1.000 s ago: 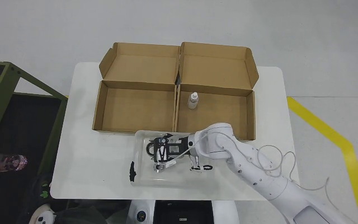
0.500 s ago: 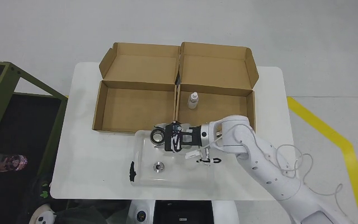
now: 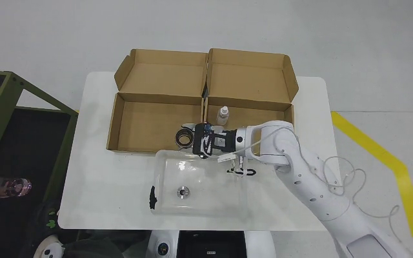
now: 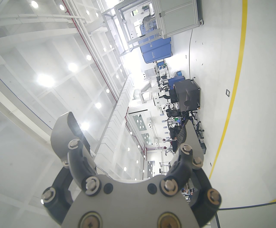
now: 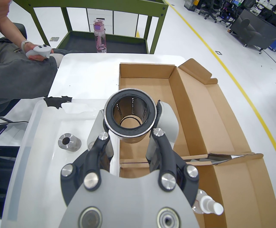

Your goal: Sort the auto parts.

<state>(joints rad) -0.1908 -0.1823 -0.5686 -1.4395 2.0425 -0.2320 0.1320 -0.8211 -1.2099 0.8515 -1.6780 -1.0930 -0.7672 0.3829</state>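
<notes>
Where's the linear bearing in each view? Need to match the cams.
Top view: linear bearing in the right tool, over the near wall of the empty cardboard box, just past the clear tray.
Right wrist view: bearing between the tool's fingers, bore toward the camera.
Left wrist view: aimed across the hall, away from the table.
Shared landmark: the empty cardboard box behind the bearing.

**Around the sorting station**

A white table (image 3: 97, 155) with rounded corners stands on a pale grey floor. Beside it is an olive-green metal cart (image 5: 103, 6) with a dark shelf, and on that shelf a pink, translucent water bottle (image 5: 99, 36) stands upright. A yellow line (image 3: 374, 151) runs across the floor on the table's other side. Farther off in the hall are black office chairs (image 5: 252, 28), blue cabinets (image 4: 156, 50) and rows of ceiling lights (image 4: 45, 78).
</notes>
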